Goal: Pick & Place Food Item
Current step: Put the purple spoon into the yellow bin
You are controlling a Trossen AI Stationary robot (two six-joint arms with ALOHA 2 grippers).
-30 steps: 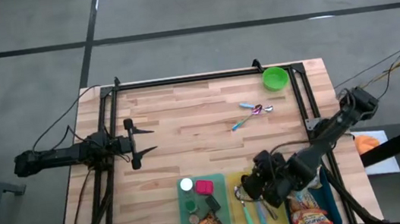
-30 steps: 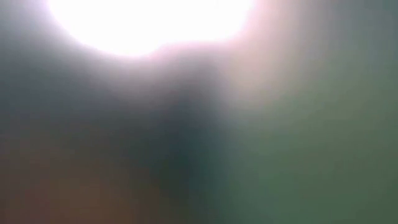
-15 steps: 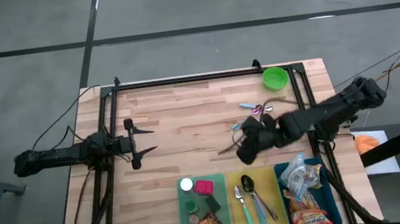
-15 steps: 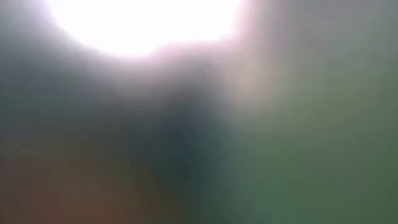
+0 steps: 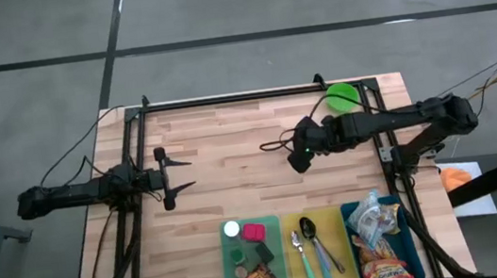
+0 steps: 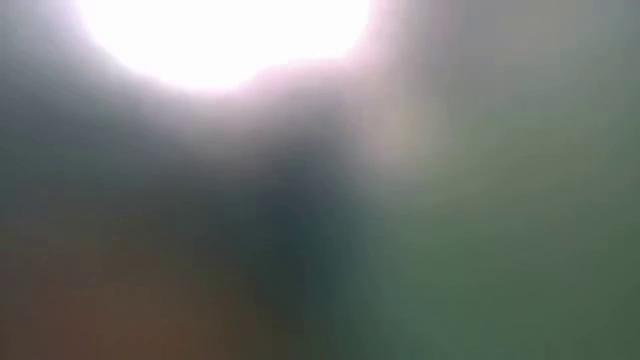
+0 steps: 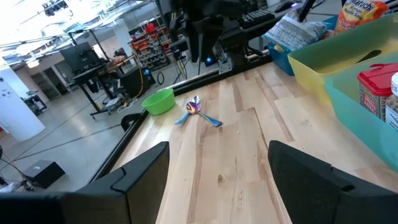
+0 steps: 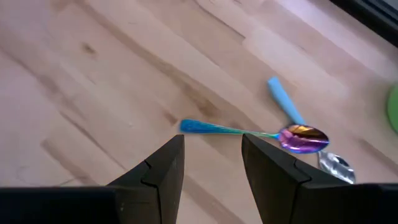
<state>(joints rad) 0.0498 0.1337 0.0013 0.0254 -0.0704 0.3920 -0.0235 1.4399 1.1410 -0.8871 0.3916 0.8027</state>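
Both fingers of the right tool stand apart, empty, over the spoons

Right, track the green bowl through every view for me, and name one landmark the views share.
High view: green bowl at the table's far right corner, partly behind the right arm.
Low view: not visible; only glare.
Left wrist view: the bowl by the table's edge.
Right wrist view: only a green sliver at the picture's edge.
Shared landmark: the blue-handled spoons, lying just in front of the right pincer.
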